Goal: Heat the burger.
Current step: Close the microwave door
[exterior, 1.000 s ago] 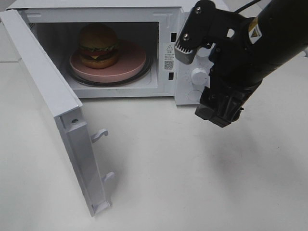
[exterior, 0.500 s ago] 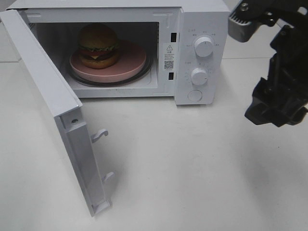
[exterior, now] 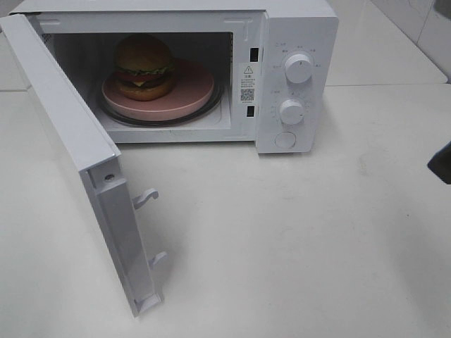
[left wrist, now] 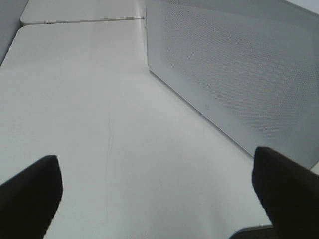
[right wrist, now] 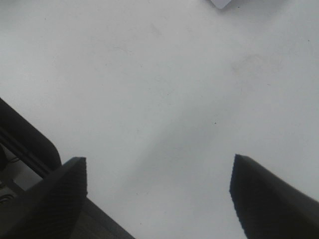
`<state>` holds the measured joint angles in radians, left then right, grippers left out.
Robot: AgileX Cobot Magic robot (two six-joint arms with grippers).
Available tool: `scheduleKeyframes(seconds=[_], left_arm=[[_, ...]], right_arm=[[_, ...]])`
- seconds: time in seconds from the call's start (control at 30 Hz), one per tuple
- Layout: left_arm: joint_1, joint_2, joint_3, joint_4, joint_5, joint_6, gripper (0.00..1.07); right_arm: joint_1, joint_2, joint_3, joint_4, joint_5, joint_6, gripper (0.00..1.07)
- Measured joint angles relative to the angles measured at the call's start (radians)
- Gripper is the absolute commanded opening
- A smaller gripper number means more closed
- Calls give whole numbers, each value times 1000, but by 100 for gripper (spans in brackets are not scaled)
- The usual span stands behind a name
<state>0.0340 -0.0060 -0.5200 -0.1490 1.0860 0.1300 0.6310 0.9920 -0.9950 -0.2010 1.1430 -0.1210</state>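
The burger (exterior: pixel 144 65) sits on a round pink plate (exterior: pixel 190 95) inside the white microwave (exterior: pixel 296 28), whose door (exterior: pixel 70 141) hangs wide open to the left. Only a dark sliver of my right arm (exterior: pixel 442 163) shows at the right edge of the exterior high view. In the right wrist view my right gripper (right wrist: pixel 159 191) is open over bare white table, nothing between its fingers. My left gripper (left wrist: pixel 154 196) is open too, over the table beside the perforated outer face of the microwave door (left wrist: pixel 239 69). The left arm is out of the exterior high view.
The microwave's two knobs (exterior: pixel 299 68) and a round button (exterior: pixel 285 139) are on its right panel. Door latch hooks (exterior: pixel 146 198) stick out of the open door's edge. A white table (exterior: pixel 282 246) spreads in front.
My right arm has pulled away from the front of the microwave's control panel to the right, almost out of the exterior high view. The burger, plate and door have not moved.
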Motion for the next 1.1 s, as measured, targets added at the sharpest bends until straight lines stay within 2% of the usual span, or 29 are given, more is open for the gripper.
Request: scheduleKeyframes(seconds=[0.4, 0.5, 0.53, 0.57, 0.63, 0.87, 1.1], left_arm=[[0, 0, 0, 0, 0, 0, 96], [0, 0, 0, 0, 0, 0, 96], [0, 0, 0, 0, 0, 0, 96], [0, 0, 0, 0, 0, 0, 96], [0, 0, 0, 0, 0, 0, 96], [0, 0, 0, 0, 0, 0, 96], [0, 0, 0, 0, 0, 0, 96]], right_arm=[[-6, -144, 25, 1, 22, 78, 76], [-62, -178, 86, 3, 19, 78, 76], [-114, -205, 128, 3, 11, 74, 76], [-114, -205, 128, 3, 11, 74, 76], [-185, -264, 181, 2, 0, 70, 76], [-256, -390, 262, 2, -12, 99, 76], [-340, -578, 389, 3, -18, 139, 76]])
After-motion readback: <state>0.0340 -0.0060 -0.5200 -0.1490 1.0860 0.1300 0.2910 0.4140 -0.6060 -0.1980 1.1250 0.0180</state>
